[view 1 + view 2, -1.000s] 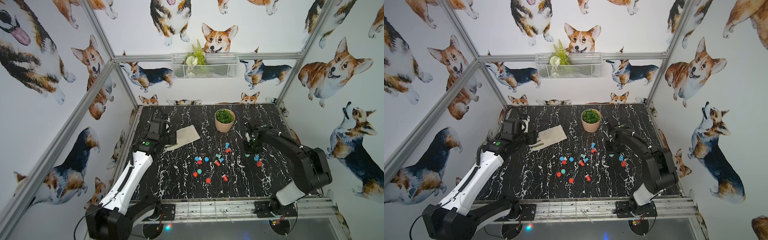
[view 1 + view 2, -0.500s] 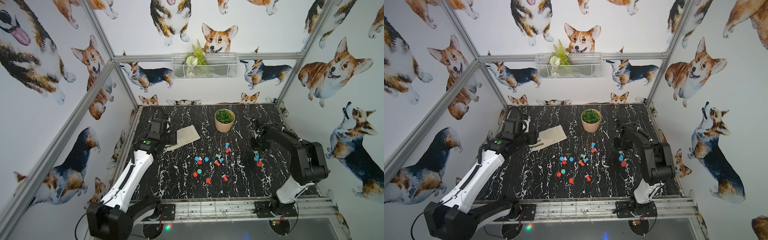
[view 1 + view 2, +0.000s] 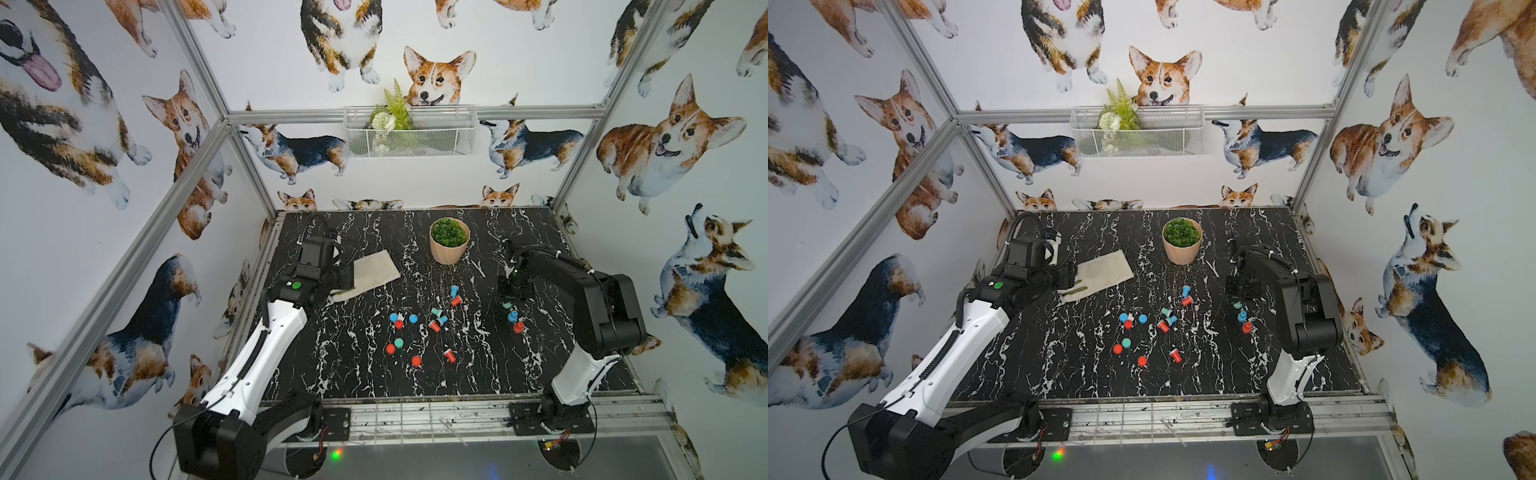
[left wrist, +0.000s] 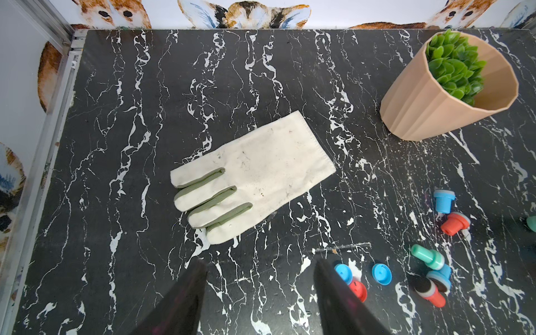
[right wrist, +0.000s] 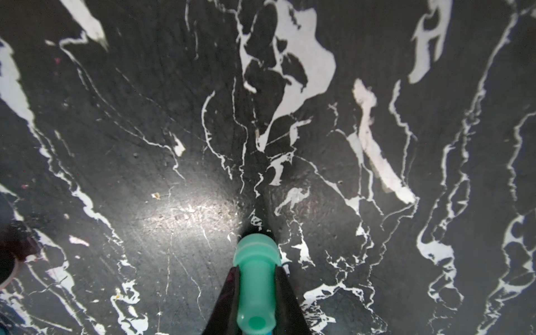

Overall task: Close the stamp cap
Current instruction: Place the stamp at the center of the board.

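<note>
My right gripper [image 5: 256, 269] is shut on a teal stamp [image 5: 256, 278], its wide end down close to the black marble table [image 5: 174, 145]. In both top views that teal stamp [image 3: 506, 305] [image 3: 1237, 305] shows just below the right gripper [image 3: 510, 297] at the table's right side. A blue stamp [image 3: 513, 316] and a red stamp [image 3: 518, 328] stand right beside it. Loose blue caps [image 4: 381, 272] and a red cap [image 4: 358, 290] lie mid-table. My left gripper [image 4: 259, 264] hangs open and empty over bare table, near a glove.
A white glove [image 4: 261, 171] lies at the back left under the left wrist. A beige plant pot [image 3: 449, 241] stands at the back centre. More red, blue and teal stamps and caps [image 3: 436, 320] are scattered across the table's middle.
The right arm has swung to the right and folded back, carrying the teal stamp a little rightward. The left arm has not moved.
</note>
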Action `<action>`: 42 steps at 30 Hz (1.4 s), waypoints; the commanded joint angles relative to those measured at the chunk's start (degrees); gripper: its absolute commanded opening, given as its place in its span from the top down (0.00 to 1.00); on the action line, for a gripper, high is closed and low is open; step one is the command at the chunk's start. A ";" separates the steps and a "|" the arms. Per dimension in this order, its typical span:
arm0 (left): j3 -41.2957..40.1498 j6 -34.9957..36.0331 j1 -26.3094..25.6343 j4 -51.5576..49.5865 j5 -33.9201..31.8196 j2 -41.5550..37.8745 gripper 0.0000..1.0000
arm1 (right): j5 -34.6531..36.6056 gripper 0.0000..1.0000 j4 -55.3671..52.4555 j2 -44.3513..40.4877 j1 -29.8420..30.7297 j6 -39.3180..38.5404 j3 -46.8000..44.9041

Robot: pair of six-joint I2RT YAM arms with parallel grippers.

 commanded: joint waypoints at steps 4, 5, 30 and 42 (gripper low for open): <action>0.15 0.05 0.10 0.48 0.23 0.18 0.37 | -0.21 0.93 -0.64 -0.32 -0.09 -0.58 -0.70; 0.15 0.05 0.10 0.45 0.15 0.18 0.37 | -0.17 0.92 -0.55 -0.13 -0.09 -0.54 -0.71; 0.06 0.11 0.10 0.37 -0.23 0.18 0.37 | 1.02 0.58 -1.24 0.03 -0.09 -0.54 0.08; 0.06 0.13 0.10 0.28 -0.49 0.35 0.37 | 0.03 0.56 -4.91 -6.07 1.73 0.70 3.62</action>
